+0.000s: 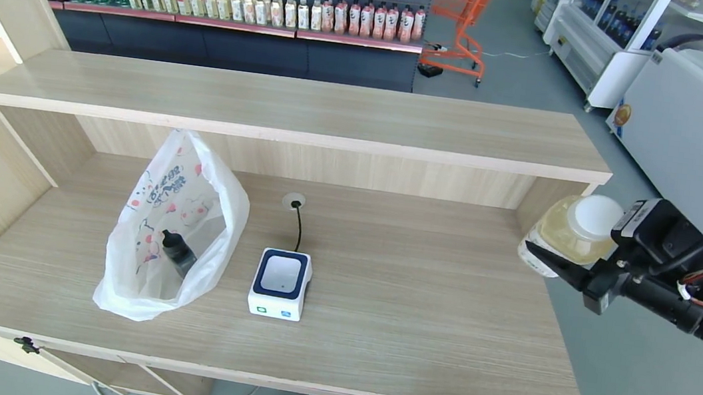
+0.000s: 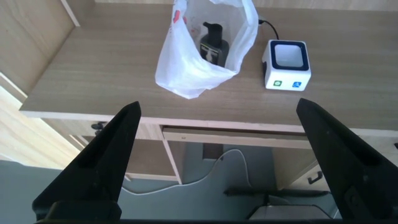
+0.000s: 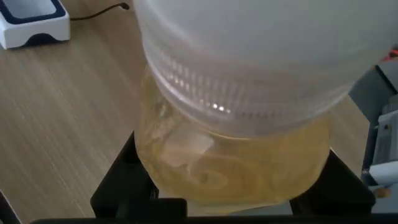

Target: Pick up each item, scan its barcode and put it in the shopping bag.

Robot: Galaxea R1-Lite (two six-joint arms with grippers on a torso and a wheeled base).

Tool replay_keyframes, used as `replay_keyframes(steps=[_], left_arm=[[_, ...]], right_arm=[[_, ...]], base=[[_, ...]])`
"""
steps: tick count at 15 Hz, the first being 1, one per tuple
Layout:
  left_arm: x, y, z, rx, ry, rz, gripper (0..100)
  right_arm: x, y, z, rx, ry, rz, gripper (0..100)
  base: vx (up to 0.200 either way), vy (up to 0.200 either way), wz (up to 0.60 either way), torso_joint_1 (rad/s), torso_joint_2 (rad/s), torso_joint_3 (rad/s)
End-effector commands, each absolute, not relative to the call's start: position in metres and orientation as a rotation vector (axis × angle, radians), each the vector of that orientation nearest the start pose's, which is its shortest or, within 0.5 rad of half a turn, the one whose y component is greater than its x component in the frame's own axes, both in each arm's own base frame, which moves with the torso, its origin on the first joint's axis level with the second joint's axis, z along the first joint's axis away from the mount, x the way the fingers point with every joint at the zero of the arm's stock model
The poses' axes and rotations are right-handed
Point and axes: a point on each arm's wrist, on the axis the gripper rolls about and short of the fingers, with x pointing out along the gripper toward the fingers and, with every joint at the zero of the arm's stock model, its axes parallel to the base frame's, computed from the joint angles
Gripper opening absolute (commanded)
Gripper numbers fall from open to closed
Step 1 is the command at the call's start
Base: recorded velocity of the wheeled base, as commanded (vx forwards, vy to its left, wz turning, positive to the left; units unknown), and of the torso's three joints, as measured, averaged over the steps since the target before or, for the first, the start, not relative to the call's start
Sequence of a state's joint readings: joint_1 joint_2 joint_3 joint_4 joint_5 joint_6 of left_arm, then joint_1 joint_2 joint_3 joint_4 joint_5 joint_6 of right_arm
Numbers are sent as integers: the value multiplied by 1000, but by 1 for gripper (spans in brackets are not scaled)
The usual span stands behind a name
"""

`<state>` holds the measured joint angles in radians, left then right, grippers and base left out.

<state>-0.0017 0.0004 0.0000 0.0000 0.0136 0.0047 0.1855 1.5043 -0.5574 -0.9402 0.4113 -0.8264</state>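
Left wrist view: left gripper (image 2: 217, 109), pincer wide apart and empty, off the near edge of the counter (image 2: 74, 81). Head view, next items in order. Shopping bag (image 1: 151, 213), white plastic, standing on the counter's left part, mouth open toward the middle; a dark bottle (image 1: 178, 253) leans inside. Scanner (image 1: 280, 283), white with a dark-framed window facing up, just beside the bag, its cable (image 1: 299, 221) running to a hole at the back. Jar (image 1: 567, 236), pale yellow contents, white lid (image 1: 597, 216), held tilted in the air off the counter's right end, well apart from the scanner. Right gripper (image 1: 562, 254), pincer clamped on the jar's body. Handling note, as judgement: the step is presenting the jar for scanning. Carry it across to above the window, then roll the wrist until the label band faces down; the barcode's position cannot be told. Keep the clamp firm, since a smooth round body may slip, and approach clear of the bag's rim.
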Motion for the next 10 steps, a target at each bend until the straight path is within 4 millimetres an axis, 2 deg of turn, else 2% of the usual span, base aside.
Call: replay_keyframes(steps=[1, 10], left_arm=[[-23, 0, 75, 5, 0, 12, 100], [-23, 0, 75, 3, 0, 14, 100]], right_arm=[[237, 53, 197, -833, -258, 558, 0], [226, 52, 196, -862, -269, 561, 0]], base=[[0, 0, 0, 0, 0, 0], [0, 0, 0, 0, 0, 0]])
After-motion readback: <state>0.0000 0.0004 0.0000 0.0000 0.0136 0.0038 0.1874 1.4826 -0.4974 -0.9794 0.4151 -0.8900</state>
